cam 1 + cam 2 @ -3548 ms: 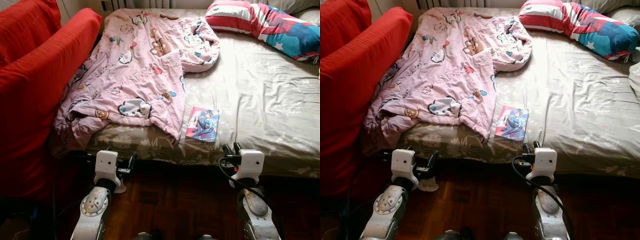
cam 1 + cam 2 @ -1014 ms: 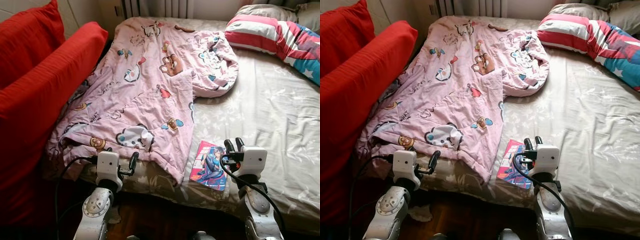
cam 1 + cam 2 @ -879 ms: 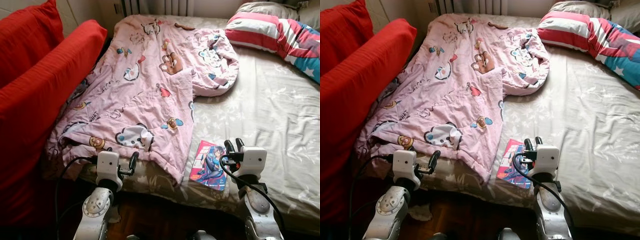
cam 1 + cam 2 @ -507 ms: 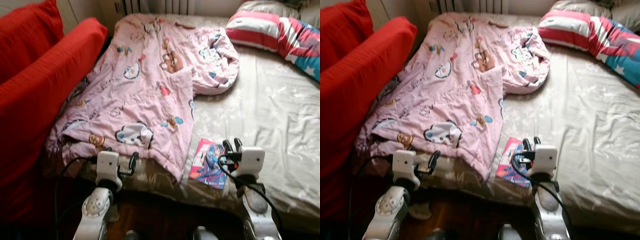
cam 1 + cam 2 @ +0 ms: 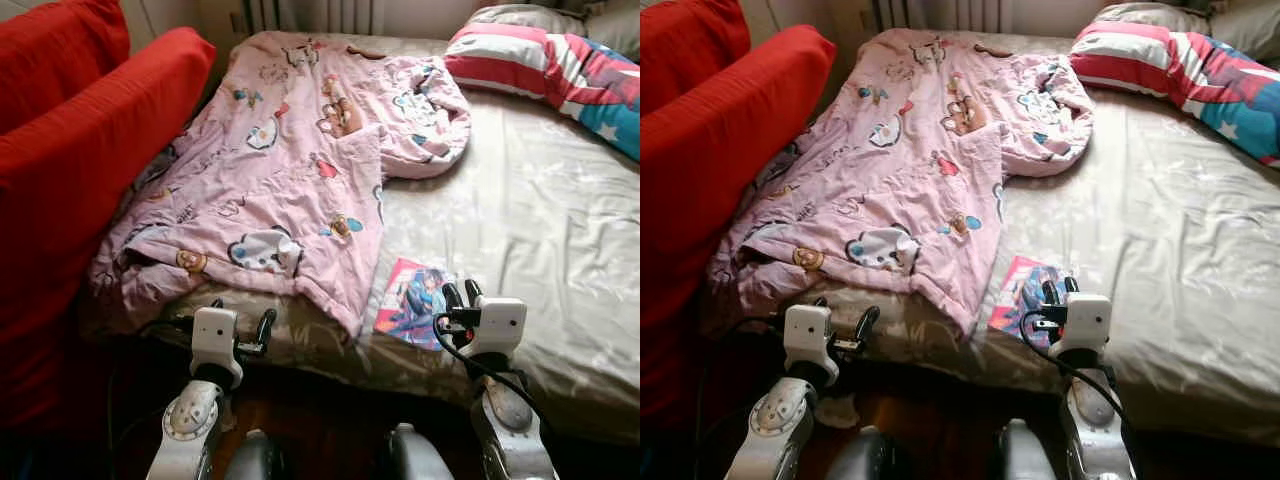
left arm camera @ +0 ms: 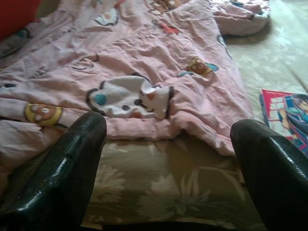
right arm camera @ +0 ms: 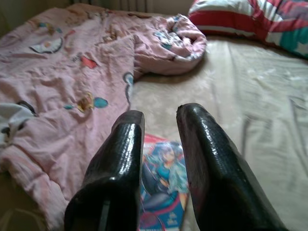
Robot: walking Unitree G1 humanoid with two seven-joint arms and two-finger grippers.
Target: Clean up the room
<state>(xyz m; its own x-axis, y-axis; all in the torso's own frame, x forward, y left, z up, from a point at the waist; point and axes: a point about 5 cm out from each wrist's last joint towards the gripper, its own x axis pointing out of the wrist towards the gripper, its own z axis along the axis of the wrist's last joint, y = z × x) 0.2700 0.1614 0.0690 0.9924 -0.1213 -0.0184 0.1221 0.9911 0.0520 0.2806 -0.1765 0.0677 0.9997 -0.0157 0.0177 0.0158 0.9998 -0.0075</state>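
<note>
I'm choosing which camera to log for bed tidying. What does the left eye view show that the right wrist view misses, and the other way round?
Left eye view alone: the red cushions, the dark floor, the left claw open at the bed's edge, and both silver arms.

Right wrist view alone: a close look along the right claw, its fingers a little apart, just above the comic book.

Both share the pink blanket, the striped pillow and the beige sheet.

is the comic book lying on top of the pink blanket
No, the comic book lies on the bare beige sheet just beside the pink blanket's edge, in front of the right gripper.
</note>
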